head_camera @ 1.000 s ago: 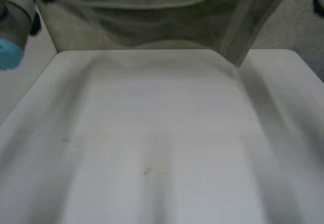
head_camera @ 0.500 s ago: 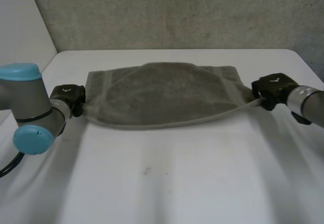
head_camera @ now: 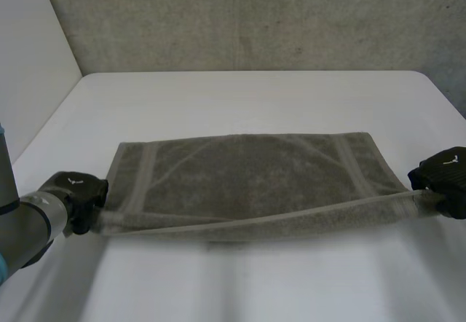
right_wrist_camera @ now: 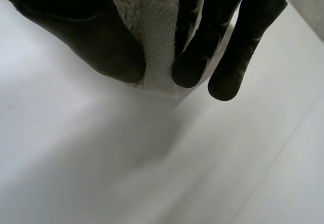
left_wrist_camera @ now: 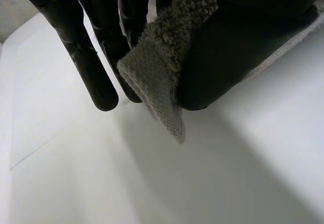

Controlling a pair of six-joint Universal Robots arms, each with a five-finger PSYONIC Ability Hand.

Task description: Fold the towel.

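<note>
There was one towel [head_camera: 247, 180], grey-green, on one white bench [head_camera: 247, 96], and two paler bands [head_camera: 144, 180] crossed it, one near each end. Two black hands were in sight, the left hand [head_camera: 76, 198] and the right hand [head_camera: 443, 180], each pinching one corner of the towel's near edge. One grey arm [head_camera: 25, 224] showed on the robot's left.

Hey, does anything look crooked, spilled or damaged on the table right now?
Nothing spilled or torn. The grey towel lies a little askew on the white table: its near edge, pinched at the ends by the left hand and the right hand, slants, with the right end farther back.
</note>
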